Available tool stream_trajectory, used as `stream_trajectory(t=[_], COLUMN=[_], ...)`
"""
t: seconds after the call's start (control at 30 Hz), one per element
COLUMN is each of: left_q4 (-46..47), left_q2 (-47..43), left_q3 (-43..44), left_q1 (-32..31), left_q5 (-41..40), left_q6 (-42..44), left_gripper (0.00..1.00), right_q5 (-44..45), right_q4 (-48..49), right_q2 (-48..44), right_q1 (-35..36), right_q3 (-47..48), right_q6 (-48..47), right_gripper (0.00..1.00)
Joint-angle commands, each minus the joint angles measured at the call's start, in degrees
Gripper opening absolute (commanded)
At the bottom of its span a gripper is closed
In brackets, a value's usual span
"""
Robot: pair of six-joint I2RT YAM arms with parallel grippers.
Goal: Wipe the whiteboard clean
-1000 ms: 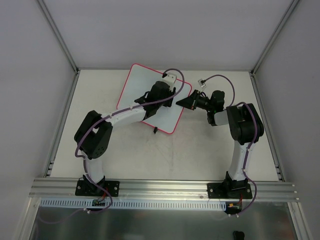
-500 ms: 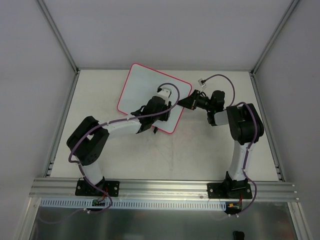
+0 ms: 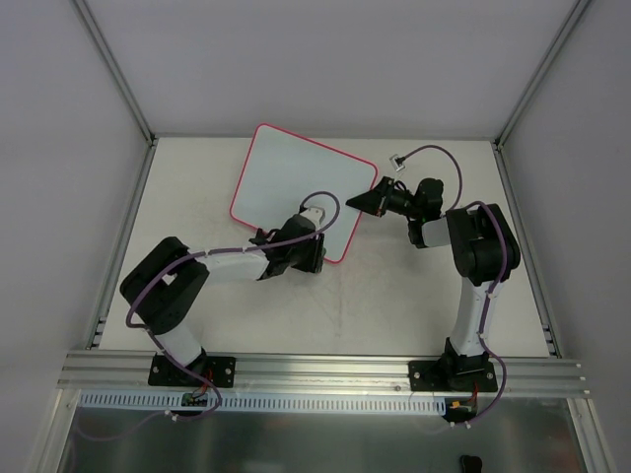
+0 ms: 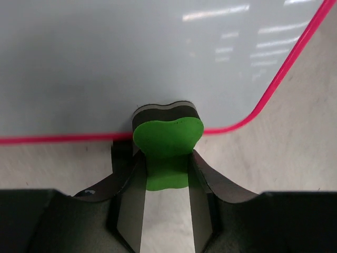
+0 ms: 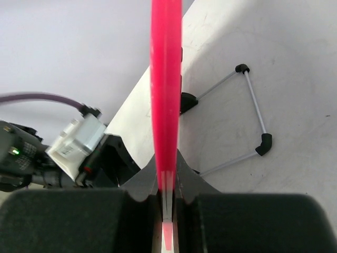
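Observation:
The whiteboard (image 3: 296,187), white with a pink-red frame, lies tilted on the table, and its face shows no writing. In the left wrist view the board (image 4: 158,52) fills the top. My left gripper (image 3: 301,248) is at the board's near edge, shut on the green bone-shaped eraser (image 4: 167,139), whose tip rests on the pink frame near the rounded corner. My right gripper (image 3: 367,202) is shut on the board's right edge. The frame (image 5: 166,79) runs edge-on between its jaws (image 5: 166,163). A black clip foot (image 5: 188,101) shows beside it.
A thin wire stand with black ends (image 5: 253,116) lies on the table under the board. Grey walls and metal rails (image 3: 128,236) close in the table. The right arm (image 3: 478,246) stands at the right.
My left gripper has drawn the eraser from the board's middle toward its near edge, arm folding back. The right gripper has kept its grip on the right edge without moving.

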Motion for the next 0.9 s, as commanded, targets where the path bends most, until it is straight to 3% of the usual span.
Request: stream_trajectory(t=[0.0,0.2,0.37,0.47,0.6,0.87], left_q4=[-14.07,-16.35,-23.81,-30.56,-38.31,-39.03], left_q2=[0.85,-19.18,-37.18,-42.22,-42.94,-41.09], left_q3=[-7.94,-14.01,-15.08,-14.21,-14.46,-19.12], left_q1=[0.81,0.81,0.81,0.9,2.21,11.88], left_q5=[-1.05,-3.42,-6.15,-7.55,-10.19,-2.47], left_q6=[-4.77,-8.03,-9.0,-10.31,-14.35,-16.29], left_gripper=[0.0,0.0,0.0,0.0,0.0,0.0], right_q5=[-1.99,-1.99,-1.99,-1.9,-1.81,-1.81], right_q4=[14.94,14.94,14.94,14.94,14.94,14.94], right_q2=[-2.34,-2.34,-2.42,-2.34,-2.34,-2.51], right_q1=[1.24,1.15,1.24,1.24,1.24,1.24], right_q3=[0.36,0.36,0.44,0.45,0.36,0.27], right_q6=[-2.0,-1.91,-1.91,-1.91,-1.91,-1.91], right_gripper=[0.0,0.0,0.0,0.0,0.0,0.01])
